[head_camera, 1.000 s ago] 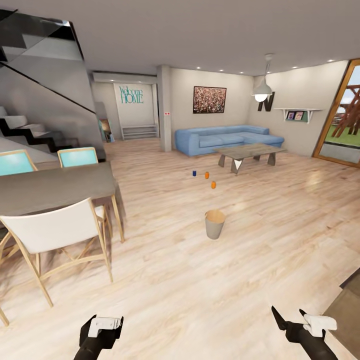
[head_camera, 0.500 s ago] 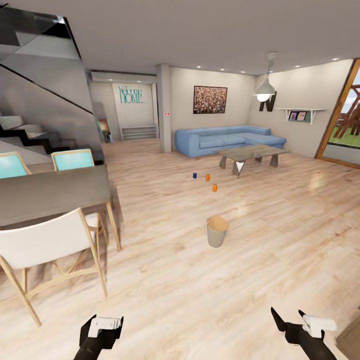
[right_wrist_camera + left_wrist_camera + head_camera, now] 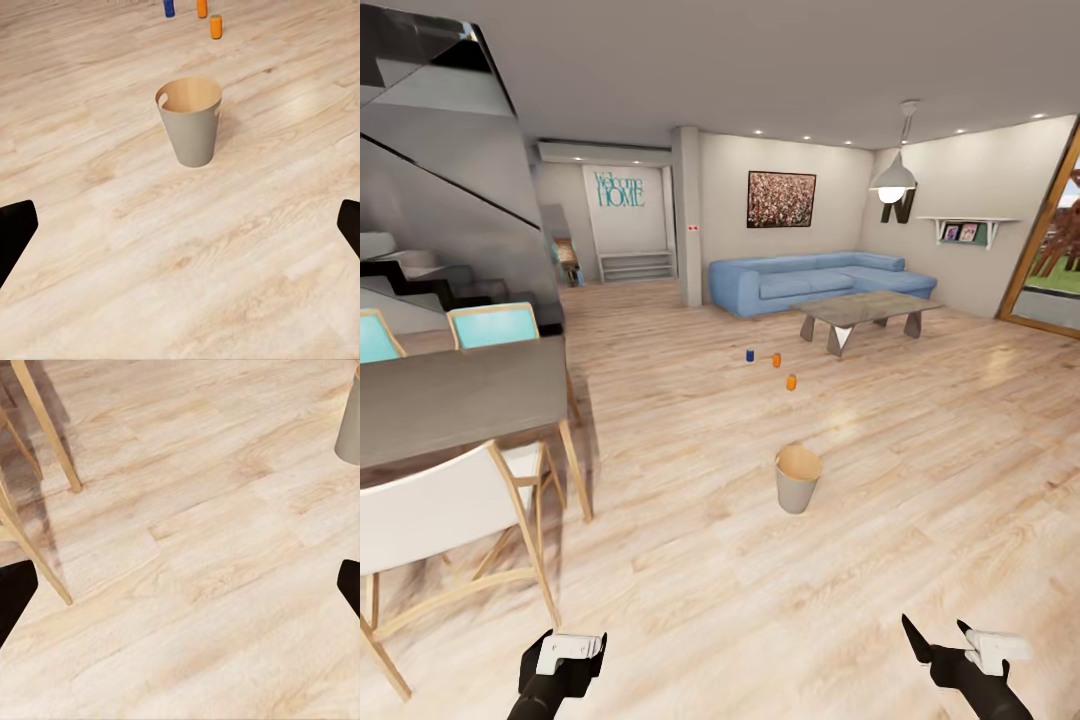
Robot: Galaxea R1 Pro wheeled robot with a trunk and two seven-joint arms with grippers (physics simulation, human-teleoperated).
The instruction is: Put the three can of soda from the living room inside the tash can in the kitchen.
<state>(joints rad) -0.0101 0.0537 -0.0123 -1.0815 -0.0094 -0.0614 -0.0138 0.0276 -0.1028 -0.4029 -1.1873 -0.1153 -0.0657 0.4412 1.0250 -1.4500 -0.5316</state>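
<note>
Trash can (image 3: 798, 479) upright, 3 cans (image 3: 777, 360) upright

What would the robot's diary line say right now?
phase: heading in | three cans: floor, beyond trash can | left hand: open, empty | right hand: open, empty

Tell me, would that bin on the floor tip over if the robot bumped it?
Probably fairly easily. The bin tapers to a base narrower than its rim, so a knock near the top could topple it. It looks empty and thin-walled, hence likely light. It stands on smooth floor, so a low push might just slide it. On its side, the round shape would likely roll.
</note>
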